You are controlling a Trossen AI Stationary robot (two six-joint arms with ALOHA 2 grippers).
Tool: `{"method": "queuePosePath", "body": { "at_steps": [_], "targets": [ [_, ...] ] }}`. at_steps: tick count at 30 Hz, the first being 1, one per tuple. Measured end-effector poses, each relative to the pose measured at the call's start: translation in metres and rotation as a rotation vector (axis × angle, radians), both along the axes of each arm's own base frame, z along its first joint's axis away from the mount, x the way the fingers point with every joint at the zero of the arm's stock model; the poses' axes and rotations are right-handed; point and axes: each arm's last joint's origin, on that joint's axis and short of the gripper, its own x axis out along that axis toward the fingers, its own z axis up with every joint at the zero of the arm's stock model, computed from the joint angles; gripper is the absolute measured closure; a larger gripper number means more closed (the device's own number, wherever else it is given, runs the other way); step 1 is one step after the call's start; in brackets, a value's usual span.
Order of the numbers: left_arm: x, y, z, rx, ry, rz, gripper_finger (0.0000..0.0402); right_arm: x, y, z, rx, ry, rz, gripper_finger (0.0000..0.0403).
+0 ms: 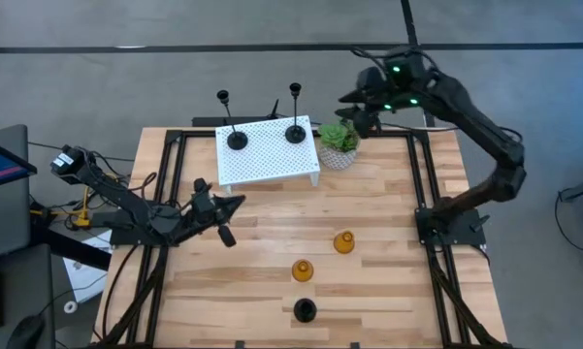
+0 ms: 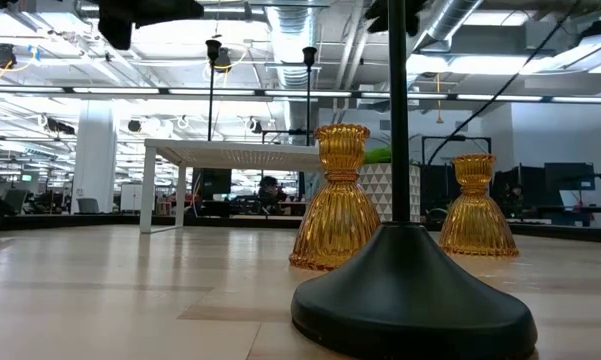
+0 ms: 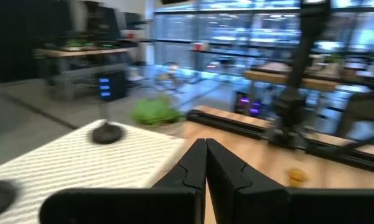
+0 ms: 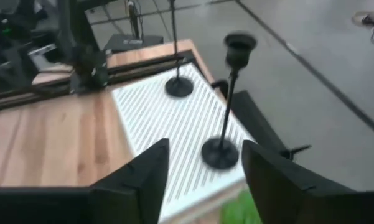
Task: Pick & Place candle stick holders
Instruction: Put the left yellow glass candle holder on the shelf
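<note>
two black candle holders on white rack, two amber ones and third black on bench; right end effector spread above rack, left end effector pressed together.

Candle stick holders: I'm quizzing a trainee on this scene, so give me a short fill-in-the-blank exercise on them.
1. The number of black holders standing on the white rack is ___.
2. The amber holders on the wooden table number ___.
3. The right gripper, above the rack, is ___.
4. The left gripper is ___.

Missing words: two; two; open; shut
</note>
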Motion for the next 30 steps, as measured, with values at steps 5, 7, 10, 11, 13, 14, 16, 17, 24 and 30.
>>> {"method": "queuePosePath", "body": {
  "at_steps": [5,7,10,11,13,14,16,17,24,30],
  "targets": [
    [0.002,-0.005,0.001,0.033,-0.025,-0.197,0.0394,-0.027,0.029,0.008,0.041,0.058,0.033,0.0287],
    [0.004,-0.008,0.000,0.028,-0.034,-0.263,0.0394,-0.036,0.042,0.010,0.059,0.085,0.056,0.0317],
    [0.008,-0.012,-0.003,0.010,-0.036,-0.347,0.0394,-0.043,0.058,0.010,0.097,0.116,0.085,0.0362],
    [0.010,-0.014,-0.005,0.005,-0.030,-0.372,0.0394,-0.045,0.063,0.011,0.107,0.121,0.098,0.0378],
    [0.015,-0.018,-0.010,-0.007,-0.014,-0.415,0.0394,-0.046,0.074,0.012,0.113,0.126,0.138,0.0396],
    [0.017,-0.020,-0.013,-0.017,-0.004,-0.433,0.0394,-0.046,0.080,0.013,0.109,0.126,0.159,0.0396],
    [0.022,-0.023,-0.018,-0.041,0.015,-0.459,0.0394,-0.044,0.091,0.014,0.099,0.130,0.173,0.0394],
    [0.024,-0.025,-0.021,-0.057,0.022,-0.473,0.0394,-0.042,0.096,0.014,0.091,0.135,0.174,0.0396],
    [0.038,-0.036,-0.032,-0.121,0.012,-0.590,0.0394,-0.042,0.136,0.018,0.034,0.139,0.194,0.0402],
    [0.049,-0.050,-0.032,-0.105,-0.053,-0.629,0.0394,-0.045,0.164,0.022,-0.015,0.111,0.219,0.0402]
  ]
}}
